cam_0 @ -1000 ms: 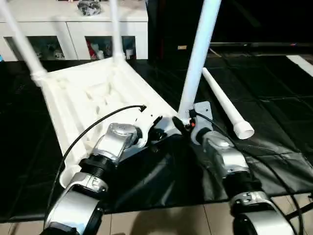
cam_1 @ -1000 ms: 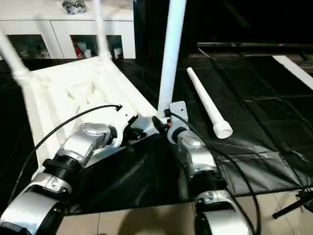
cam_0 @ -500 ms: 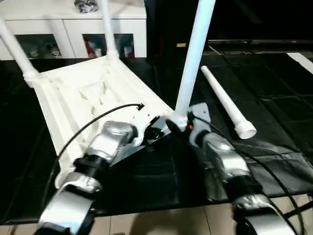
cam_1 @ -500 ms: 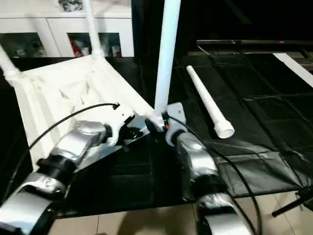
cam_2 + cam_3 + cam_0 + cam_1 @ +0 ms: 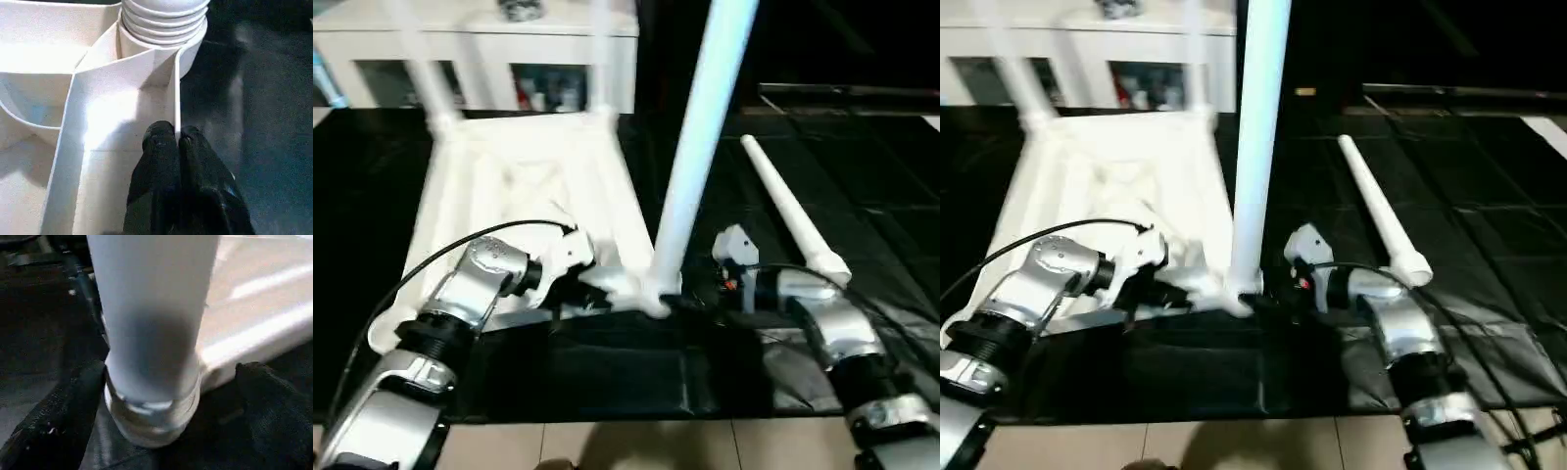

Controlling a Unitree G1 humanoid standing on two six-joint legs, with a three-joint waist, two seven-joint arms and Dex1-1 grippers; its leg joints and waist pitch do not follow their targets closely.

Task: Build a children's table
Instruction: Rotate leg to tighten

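We see the children's table (image 5: 524, 186) lying upside down on the black-covered work table (image 5: 862, 176), three legs standing from its corner sockets. Our left end effector (image 5: 177, 139) is pinched shut on a thin rib beside the nearest leg (image 5: 700, 147). Our right end effector (image 5: 171, 382) stands wide open around that leg's base, fingers (image 5: 73, 396) apart from it. A loose leg (image 5: 788, 211) lies just right of the nearest leg.

The left gripper (image 5: 177, 140) has its two black fingers (image 5: 159, 147) pressed together, pinching a thin upright rib (image 5: 177, 93) of the white table top (image 5: 44, 44). Directly ahead of the fingertips the rib joins a round corner socket (image 5: 161, 49), where a ridged leg end (image 5: 164, 17) is seated. A dark-covered work table lies beside the gripper.
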